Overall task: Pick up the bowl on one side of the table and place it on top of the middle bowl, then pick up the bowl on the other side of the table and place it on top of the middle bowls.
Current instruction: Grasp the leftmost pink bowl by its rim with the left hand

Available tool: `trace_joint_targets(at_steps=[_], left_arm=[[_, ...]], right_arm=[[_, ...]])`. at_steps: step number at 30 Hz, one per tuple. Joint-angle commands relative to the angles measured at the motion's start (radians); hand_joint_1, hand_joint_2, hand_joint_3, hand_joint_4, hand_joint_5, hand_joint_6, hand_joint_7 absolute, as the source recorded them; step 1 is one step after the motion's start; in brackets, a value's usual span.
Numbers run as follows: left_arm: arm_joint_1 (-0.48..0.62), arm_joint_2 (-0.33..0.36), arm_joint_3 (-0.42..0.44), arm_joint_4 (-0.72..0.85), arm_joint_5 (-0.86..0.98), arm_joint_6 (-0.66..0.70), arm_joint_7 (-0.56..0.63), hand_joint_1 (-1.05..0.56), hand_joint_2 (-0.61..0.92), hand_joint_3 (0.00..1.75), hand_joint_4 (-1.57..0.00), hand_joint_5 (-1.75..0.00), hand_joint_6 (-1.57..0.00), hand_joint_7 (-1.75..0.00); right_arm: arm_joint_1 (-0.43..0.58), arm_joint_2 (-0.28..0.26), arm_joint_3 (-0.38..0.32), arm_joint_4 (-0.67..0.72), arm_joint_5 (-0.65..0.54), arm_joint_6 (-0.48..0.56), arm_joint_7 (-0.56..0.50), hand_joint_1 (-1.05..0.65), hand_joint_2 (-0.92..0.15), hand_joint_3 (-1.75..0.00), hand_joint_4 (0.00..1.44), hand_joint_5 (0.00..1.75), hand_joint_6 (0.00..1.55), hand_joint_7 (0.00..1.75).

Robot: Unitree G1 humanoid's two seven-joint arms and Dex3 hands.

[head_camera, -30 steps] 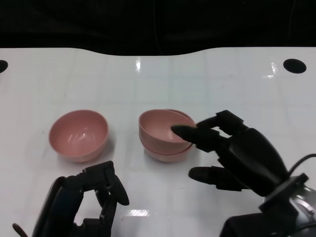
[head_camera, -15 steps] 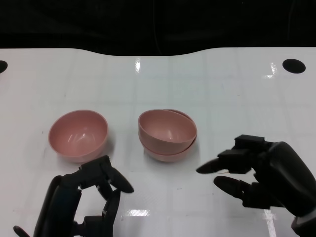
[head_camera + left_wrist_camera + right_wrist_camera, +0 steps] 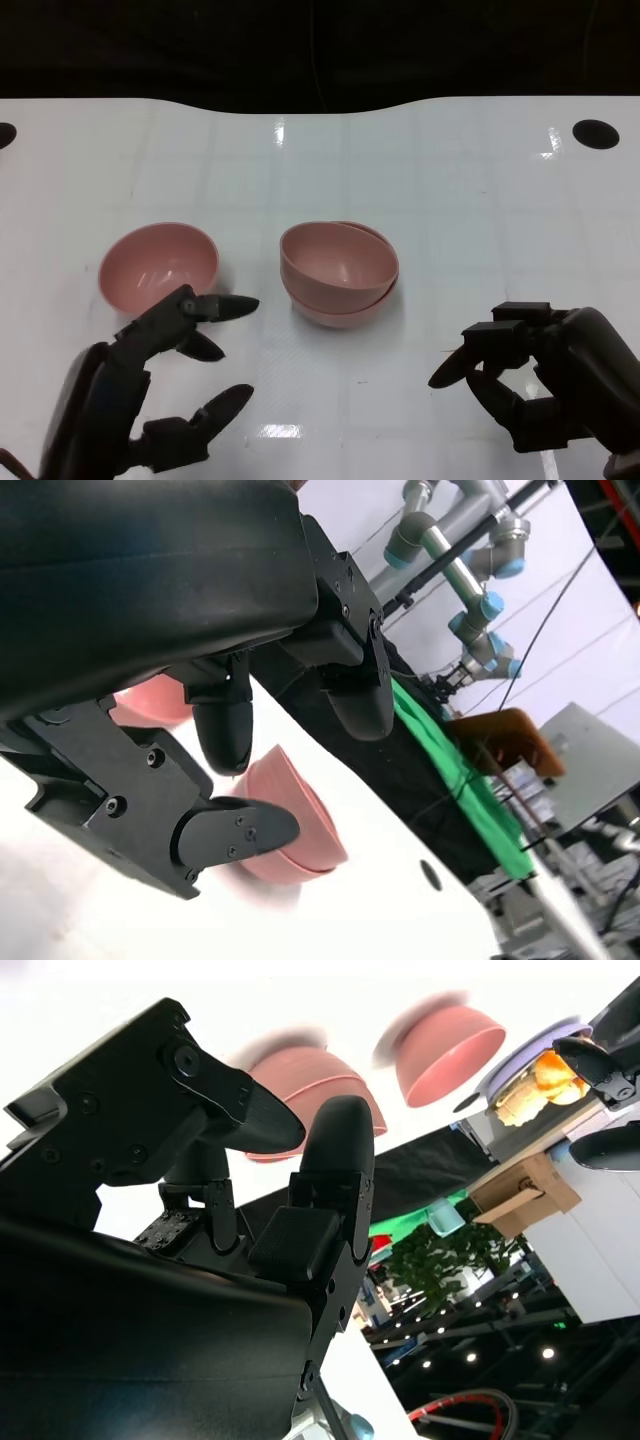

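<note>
On the white table [image 3: 480, 180], two pink bowls sat nested in the middle: the upper bowl [image 3: 338, 258] lay tilted inside the lower bowl [image 3: 340, 308], and nothing else was in it. A third pink bowl [image 3: 158, 272] stood alone to their left, holding nothing. The left hand [image 3: 140, 385] hovered just in front of that single bowl, fingers spread and grasping nothing. The right hand [image 3: 545, 375] hung well apart from the stack, fingers loosely apart and holding nothing.
</note>
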Motion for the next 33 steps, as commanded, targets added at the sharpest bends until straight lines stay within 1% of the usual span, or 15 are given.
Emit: trace_joint_targets(at_steps=[1, 3, 4, 6, 7, 11, 15, 16, 22, 27, 30, 33], left_arm=[[0.005, 0.029, 0.007, -0.047, 0.032, 0.044, -0.014, -0.32, 0.91, 0.15, -0.39, -1.1, -0.43, -0.52], [0.002, 0.04, 0.011, -0.079, 0.06, 0.074, -0.017, -0.33, 0.92, 0.13, -0.39, -1.09, -0.43, -0.51], [0.0, 0.048, 0.015, -0.104, 0.086, 0.096, -0.02, -0.36, 0.92, 0.1, -0.32, -1.08, -0.43, -0.48], [-0.003, 0.06, 0.021, -0.152, 0.148, 0.155, -0.026, -0.4, 0.92, 0.08, -0.27, -1.06, -0.43, -0.45], [-0.003, 0.063, 0.021, -0.167, 0.172, 0.179, -0.027, -0.44, 0.92, 0.07, -0.26, -1.04, -0.45, -0.39], [-0.009, 0.092, 0.022, -0.219, 0.277, 0.269, -0.047, -0.49, 0.92, 0.02, -0.24, -0.95, -0.46, -0.22], [-0.026, 0.112, 0.021, -0.236, 0.337, 0.33, -0.063, -0.51, 0.91, 0.0, -0.25, -0.89, -0.47, -0.14], [-0.034, 0.121, 0.021, -0.239, 0.361, 0.349, -0.071, -0.53, 0.91, 0.0, -0.24, -0.86, -0.47, -0.12], [-0.083, 0.176, 0.015, -0.243, 0.484, 0.425, -0.105, -0.6, 0.91, 0.0, -0.26, -0.73, -0.49, -0.05], [-0.156, 0.214, -0.011, -0.185, 0.587, 0.49, -0.133, -0.6, 0.89, 0.0, -0.29, -0.66, -0.5, -0.03], [-0.189, 0.228, -0.034, -0.15, 0.625, 0.527, -0.158, -0.59, 0.89, 0.0, -0.31, -0.57, -0.49, -0.01], [-0.225, 0.247, -0.064, -0.101, 0.662, 0.538, -0.162, -0.58, 0.87, 0.0, -0.38, -0.47, -0.49, 0.0]], right_arm=[[-0.006, 0.004, -0.017, 0.015, 0.004, -0.008, -0.014, -0.09, -0.25, -1.5, 0.88, 1.71, 0.97, 1.0], [-0.004, 0.01, -0.021, 0.015, 0.008, 0.002, -0.01, -0.09, -0.24, -1.51, 0.88, 1.73, 0.95, 1.04], [-0.001, 0.013, -0.025, 0.014, 0.011, 0.009, -0.009, -0.11, -0.21, -1.59, 0.9, 1.74, 0.91, 1.23], [-0.003, 0.016, -0.03, 0.018, 0.013, 0.013, -0.008, -0.11, -0.17, -1.65, 0.92, 1.74, 0.87, 1.39], [-0.004, 0.016, -0.031, 0.022, 0.013, 0.011, -0.007, -0.11, -0.16, -1.66, 0.92, 1.75, 0.86, 1.43], [-0.005, 0.018, -0.03, 0.026, 0.012, 0.006, -0.004, -0.13, -0.14, -1.68, 0.95, 1.75, 0.85, 1.49], [-0.003, 0.021, -0.027, 0.023, 0.009, 0.011, -0.001, -0.13, -0.13, -1.69, 0.96, 1.75, 0.85, 1.54], [-0.001, 0.021, -0.026, 0.02, 0.006, 0.014, 0.0, -0.13, -0.13, -1.68, 0.96, 1.75, 0.84, 1.55], [0.008, 0.025, -0.024, 0.004, -0.002, 0.034, 0.005, -0.14, -0.12, -1.67, 0.98, 1.75, 0.83, 1.6], [0.006, 0.031, -0.019, 0.008, -0.013, 0.035, -0.003, -0.13, -0.12, -1.67, 0.98, 1.75, 0.83, 1.6], [0.009, 0.034, -0.017, 0.004, -0.016, 0.04, 0.0, -0.13, -0.12, -1.67, 0.98, 1.75, 0.83, 1.6], [0.011, 0.037, -0.016, 0.001, -0.016, 0.04, 0.001, -0.12, -0.12, -1.67, 0.97, 1.75, 0.83, 1.6]])
